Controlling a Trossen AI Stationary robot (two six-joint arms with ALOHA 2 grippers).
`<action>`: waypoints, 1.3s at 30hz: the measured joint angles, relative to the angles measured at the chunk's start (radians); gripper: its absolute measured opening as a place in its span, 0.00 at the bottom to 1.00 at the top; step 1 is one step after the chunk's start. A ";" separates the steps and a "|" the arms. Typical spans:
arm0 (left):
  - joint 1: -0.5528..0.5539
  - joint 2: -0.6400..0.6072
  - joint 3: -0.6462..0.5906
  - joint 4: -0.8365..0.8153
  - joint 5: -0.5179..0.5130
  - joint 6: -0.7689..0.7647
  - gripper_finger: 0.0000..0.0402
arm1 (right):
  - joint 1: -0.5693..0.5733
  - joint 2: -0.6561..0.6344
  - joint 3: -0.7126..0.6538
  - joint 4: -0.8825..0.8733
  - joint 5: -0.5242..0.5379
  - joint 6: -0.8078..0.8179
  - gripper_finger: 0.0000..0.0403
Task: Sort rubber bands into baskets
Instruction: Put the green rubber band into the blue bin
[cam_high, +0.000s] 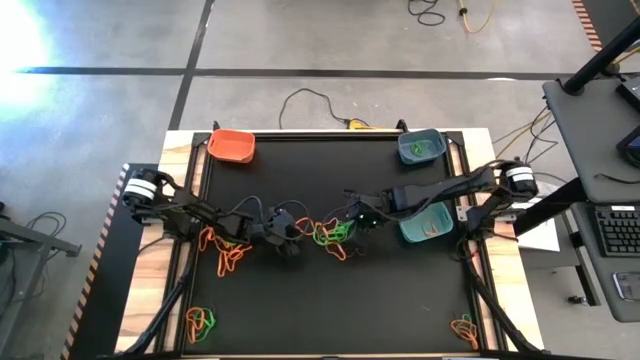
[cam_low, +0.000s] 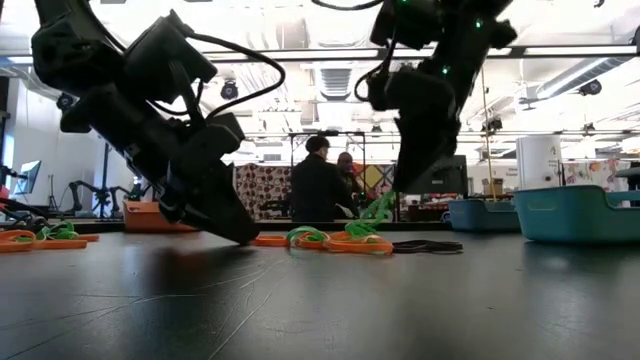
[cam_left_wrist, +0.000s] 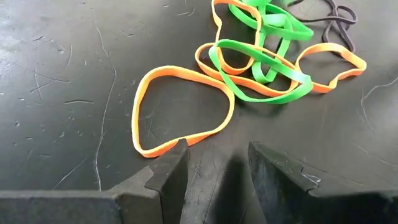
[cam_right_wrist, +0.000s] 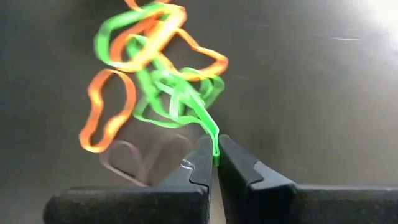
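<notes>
Black matte tabletop (cam_high: 330, 290) with wood-colour edges carries everything. Off to one side a grey desk with a keyboard (cam_high: 617, 232); in the low view two people (cam_low: 322, 186) stand in the room well behind the table.

Containers: orange plastic basket (cam_high: 232, 145) at the far left corner, contents not readable. Blue plastic basket (cam_high: 420, 146) at the far right corner w/ a bit of green inside. Teal plastic basket (cam_high: 428, 222) on the right side, just beside the right arm, w/ a thin orange loop in it.

Thin rubber bands, orange, green and dark: main tangle (cam_high: 334, 234) at table centre btwn the two grippers, a second orange bunch (cam_high: 228, 251) under the left arm, small heaps at the near left corner (cam_high: 200, 322) and near right corner (cam_high: 464, 328).

Left gripper (cam_left_wrist: 216, 163) is low over the mat (tips close to touching it), fingers spread w/ bare mat btwn them; an orange loop (cam_left_wrist: 181, 111) lies just ahead, brushing one fingertip, and is not grasped.

Right gripper (cam_right_wrist: 215, 157) has its fingers pressed together on a green band (cam_right_wrist: 186, 102), pinched at its end; the strand is pulled taut up out of the centre tangle.
</notes>
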 joint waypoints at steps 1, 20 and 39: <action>0.000 -0.005 -0.001 -0.002 0.002 -0.006 0.38 | -0.009 -0.014 0.013 -0.053 0.023 -0.002 0.02; 0.051 -0.384 -0.003 -0.025 0.080 0.086 0.38 | -0.735 -0.168 0.148 -0.517 0.271 -0.195 0.02; 0.315 -0.619 0.002 -0.222 0.217 0.097 0.38 | -1.011 0.128 0.117 -0.309 0.126 -0.213 0.05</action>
